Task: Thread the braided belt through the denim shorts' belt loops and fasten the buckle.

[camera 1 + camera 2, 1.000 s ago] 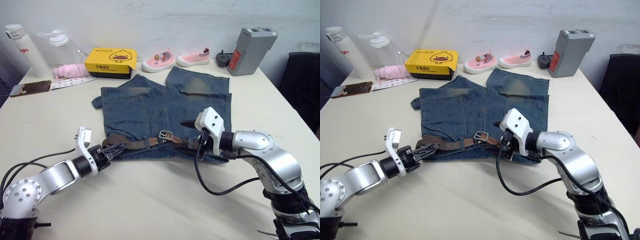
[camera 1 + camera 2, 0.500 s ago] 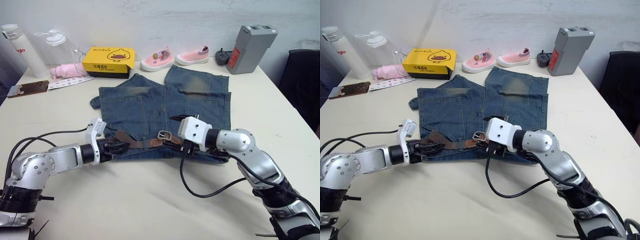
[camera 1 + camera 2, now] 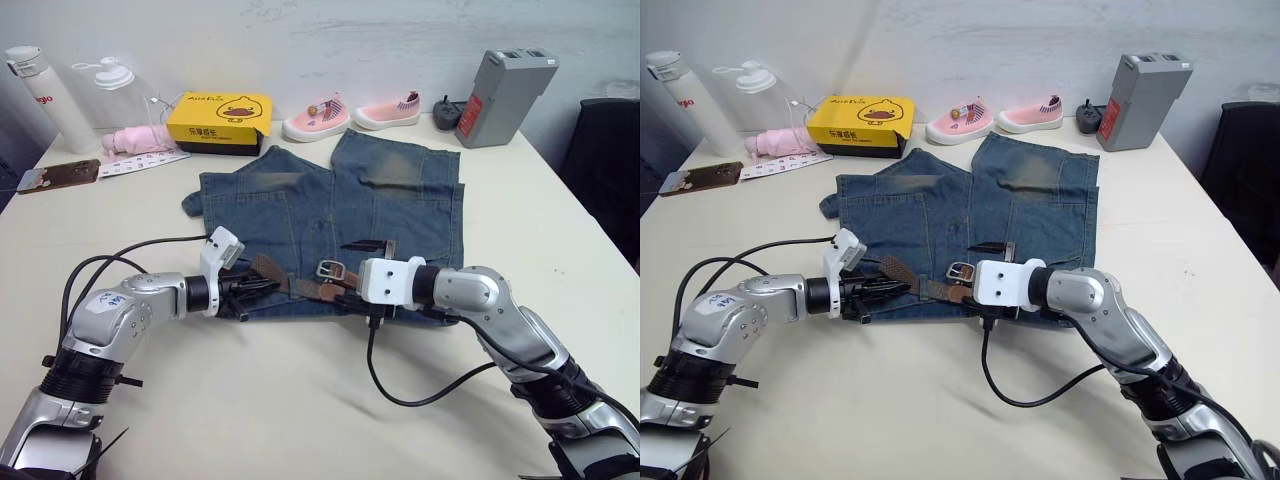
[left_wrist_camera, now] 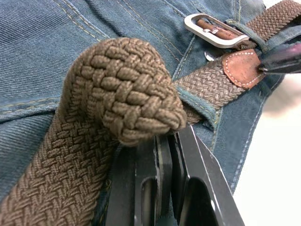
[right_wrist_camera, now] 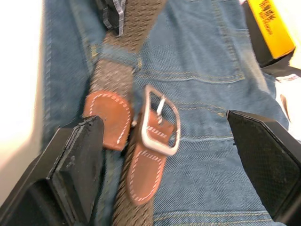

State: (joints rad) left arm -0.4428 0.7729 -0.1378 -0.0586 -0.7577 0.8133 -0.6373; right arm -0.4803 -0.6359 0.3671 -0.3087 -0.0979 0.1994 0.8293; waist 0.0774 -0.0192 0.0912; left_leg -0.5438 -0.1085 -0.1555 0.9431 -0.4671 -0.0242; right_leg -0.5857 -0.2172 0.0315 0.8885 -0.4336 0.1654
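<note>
The denim shorts (image 3: pixel 330 215) lie flat on the table with the waistband toward me. The braided belt (image 3: pixel 295 285) runs along the waistband under a belt loop (image 4: pixel 195 101). Its leather tip (image 5: pixel 108 120) lies beside the silver buckle (image 3: pixel 331 269). My left gripper (image 3: pixel 264 287) is shut on a folded hump of the belt (image 4: pixel 124 89), just left of the buckle. My right gripper (image 3: pixel 352 270) is open, its fingers (image 5: pixel 80 150) wide apart on either side of the buckle (image 5: pixel 160 120). The two grippers face each other a short way apart.
Along the far edge stand two bottles (image 3: pixel 40 95), a pink bundle (image 3: pixel 135 140), a yellow box (image 3: pixel 220 118), two small pink shoes (image 3: pixel 318 118) and a grey box (image 3: pixel 505 97). A phone (image 3: pixel 58 175) lies at the far left. A black chair (image 3: pixel 610 160) stands past the right edge.
My left gripper has slid right along the waistband, bunching the belt toward the buckle. My right gripper has moved left until it straddles the buckle.
</note>
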